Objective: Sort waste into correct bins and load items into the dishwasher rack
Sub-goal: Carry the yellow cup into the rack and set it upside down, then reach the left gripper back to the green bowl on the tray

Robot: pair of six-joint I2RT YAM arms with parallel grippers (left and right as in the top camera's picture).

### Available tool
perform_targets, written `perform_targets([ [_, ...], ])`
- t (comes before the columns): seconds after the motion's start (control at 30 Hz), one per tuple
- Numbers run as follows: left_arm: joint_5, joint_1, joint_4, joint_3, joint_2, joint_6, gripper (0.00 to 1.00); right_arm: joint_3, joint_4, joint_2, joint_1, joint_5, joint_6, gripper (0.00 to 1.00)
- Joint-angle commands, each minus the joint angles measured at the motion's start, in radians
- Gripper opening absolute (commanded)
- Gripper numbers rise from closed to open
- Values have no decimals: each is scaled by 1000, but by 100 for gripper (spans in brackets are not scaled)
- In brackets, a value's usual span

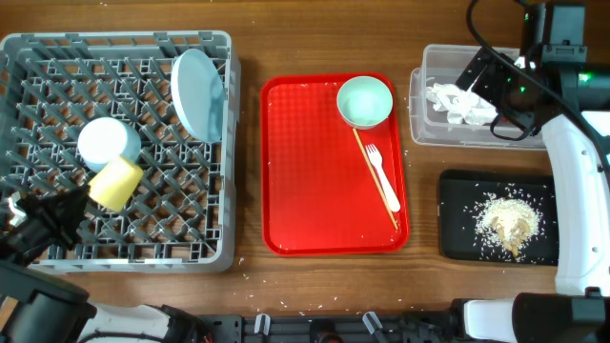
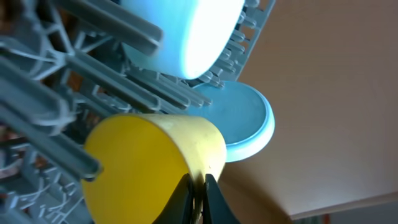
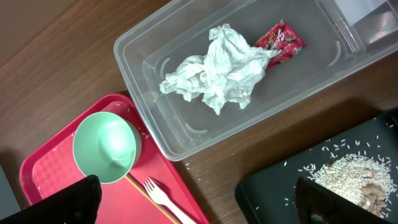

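My left gripper [image 2: 198, 180] is shut on the rim of the yellow cup [image 2: 137, 162], which lies on its side in the grey dishwasher rack [image 1: 114, 39]. A white bowl [image 1: 107, 141] sits just behind the cup, and a pale plate [image 1: 198, 93] stands on edge in the rack. My right gripper [image 3: 196, 199] hangs open above the clear tub [image 3: 143, 56], which holds crumpled tissue [image 3: 214, 71] and a red wrapper [image 3: 280, 38]. Rice [image 1: 507, 224] lies on the black tray [image 1: 457, 219]. The green bowl [image 1: 364, 101], white fork [image 1: 379, 171] and chopsticks [image 1: 360, 143] rest on the red tray [image 1: 315, 191].
The red tray sits mid-table between the rack on the left and the two bins on the right. Stray rice grains dot the wood near the black tray and the table's front edge. The right arm's white body runs along the right edge.
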State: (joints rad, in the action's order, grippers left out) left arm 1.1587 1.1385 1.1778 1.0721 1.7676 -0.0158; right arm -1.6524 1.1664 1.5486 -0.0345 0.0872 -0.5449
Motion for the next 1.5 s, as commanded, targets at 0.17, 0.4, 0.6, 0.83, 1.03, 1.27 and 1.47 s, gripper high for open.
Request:
perform_targets([
  [0.17, -261, 16, 1, 28, -109, -78, 12, -2, -3, 5, 0, 10, -8, 100],
  [0.4, -544, 16, -39, 30, -305, -360, 19, -2, -3, 5, 0, 10, -7, 100],
  [0.6, -460, -49, -29, 30, -443, -325, 4, -2, -3, 5, 0, 10, -8, 100],
  [0.83, -788, -417, -152, 29, -436, -438, 4, -2, -3, 5, 0, 10, -8, 100],
  [1.03, -971, -445, -169, 27, -360, -472, 4, -2, -3, 5, 0, 10, -8, 100],
  [1.27, -1025, -361, -108, 28, -393, -652, 4, -2, -3, 5, 0, 10, -8, 100],
  [1.47, -834, -319, -92, 28, -609, -606, 4, -2, -3, 5, 0, 10, -8, 100],
])
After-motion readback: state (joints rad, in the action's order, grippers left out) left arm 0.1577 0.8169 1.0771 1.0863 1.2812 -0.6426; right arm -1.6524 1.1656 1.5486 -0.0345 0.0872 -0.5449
